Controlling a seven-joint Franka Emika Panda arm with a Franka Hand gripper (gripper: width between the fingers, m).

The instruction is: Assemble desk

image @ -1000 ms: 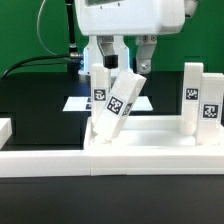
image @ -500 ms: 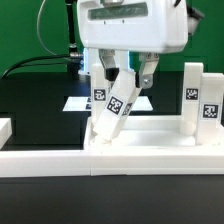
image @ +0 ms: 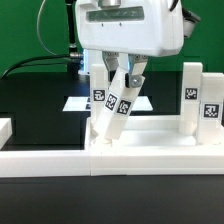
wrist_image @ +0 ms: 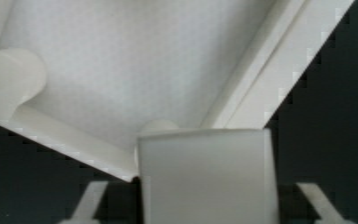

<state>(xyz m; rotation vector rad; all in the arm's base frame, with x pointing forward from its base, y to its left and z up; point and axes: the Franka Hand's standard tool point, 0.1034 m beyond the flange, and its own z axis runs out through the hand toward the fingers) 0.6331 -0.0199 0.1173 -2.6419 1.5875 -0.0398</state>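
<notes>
The desk top (image: 150, 151) lies on the table as a white rimmed tray. A tagged white leg (image: 113, 112) leans tilted at the tray's corner on the exterior view's left. Another leg (image: 100, 92) stands upright just behind it. Two more legs (image: 192, 95) (image: 212, 108) stand at the exterior view's right. My gripper (image: 122, 72) hangs over the tilted leg, its fingers on either side of the leg's upper end. In the wrist view the leg (wrist_image: 206, 175) fills the space between my fingers (wrist_image: 98, 200), with a dark finger pad on each side, above the tray floor (wrist_image: 140, 70).
The marker board (image: 76, 103) lies flat on the black table behind the tray. A long white rail (image: 40, 160) runs along the front, and a short white block (image: 5, 128) sits at the exterior view's left edge.
My gripper has come down over the tilted leg's upper end, and its fingers have drawn in from wide apart to close beside the leg. The leg now leans a little less.
</notes>
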